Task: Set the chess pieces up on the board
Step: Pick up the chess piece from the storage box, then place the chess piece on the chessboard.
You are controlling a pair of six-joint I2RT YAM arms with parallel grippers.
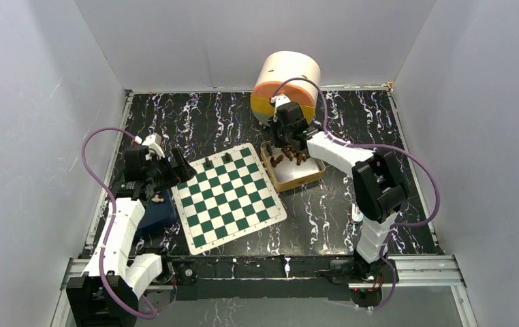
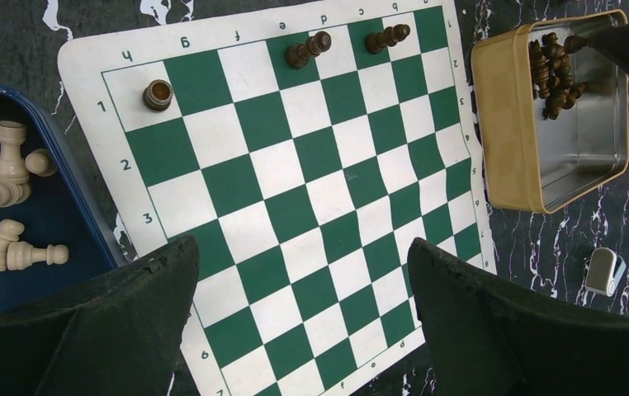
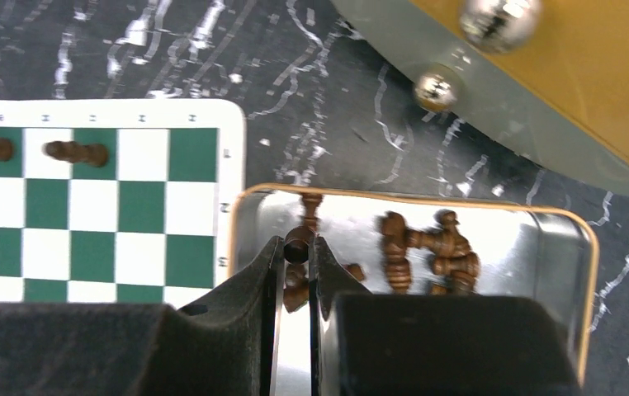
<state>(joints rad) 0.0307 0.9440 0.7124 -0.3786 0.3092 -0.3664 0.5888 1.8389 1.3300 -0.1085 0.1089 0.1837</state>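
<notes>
The green-and-white board point(image 1: 229, 194) lies mid-table and fills the left wrist view point(image 2: 311, 206). Three dark chess pieces stand on its far rows: one point(image 2: 157, 95) near the corner, two point(image 2: 308, 49) point(image 2: 387, 37) further along. Two of them show in the right wrist view point(image 3: 76, 152). Several more dark pieces point(image 3: 427, 247) lie in the tan tray point(image 1: 309, 178). My right gripper point(image 3: 297, 246) is raised above the tray point(image 3: 493, 206), shut on one dark piece point(image 3: 299, 241). In the top view the right gripper point(image 1: 285, 141) is over the tray. My left gripper point(image 2: 303, 280) is open and empty above the board's left side point(image 1: 178, 167).
A blue tray point(image 2: 55, 231) with several white pieces point(image 2: 10, 165) sits left of the board. A yellow-and-white cylinder point(image 1: 285, 85) lies behind the tan tray. A small silver object point(image 2: 604, 271) lies on the black marble table right of the board. White walls surround the table.
</notes>
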